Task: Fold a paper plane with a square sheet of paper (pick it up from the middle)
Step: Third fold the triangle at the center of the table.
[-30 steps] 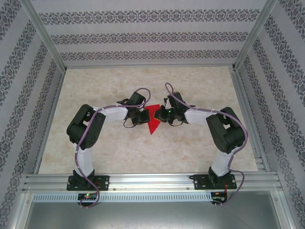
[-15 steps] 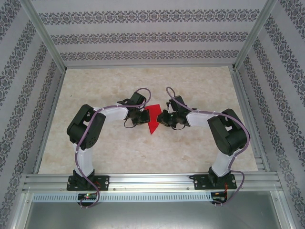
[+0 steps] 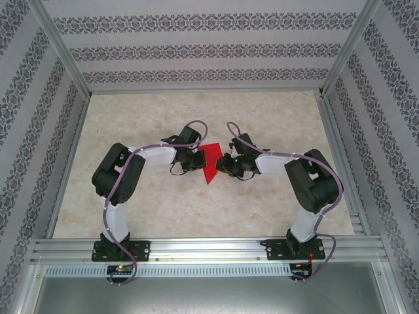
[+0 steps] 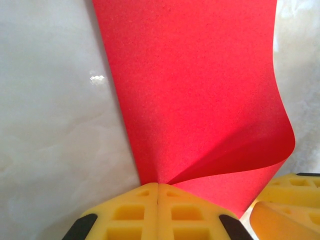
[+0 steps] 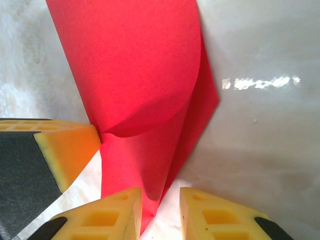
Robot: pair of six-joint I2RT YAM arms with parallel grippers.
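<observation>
The square sheet of paper (image 3: 210,165), bright red, is curled over on itself into a pointed shape at the table's middle, between both grippers. My left gripper (image 3: 198,161) is shut on one edge of it; in the left wrist view the yellow fingertips (image 4: 158,186) meet with the paper (image 4: 200,90) pinched in the seam and its flap bowing up to the right. My right gripper (image 3: 223,164) stands open; in its wrist view the jaws (image 5: 161,197) are apart around the paper's narrow tip (image 5: 150,200), unclamped. The sheet (image 5: 135,75) rolls over above.
The pale marbled tabletop (image 3: 163,203) lies all round the paper. Aluminium frame rails (image 3: 203,248) run along the near edge and sides, with patterned walls behind. My left gripper's fingers (image 5: 65,145) crowd the right wrist view's left side.
The right gripper's jaws have parted and let go of the paper, and it has shifted slightly rightward. The left gripper has stayed shut on the sheet.
</observation>
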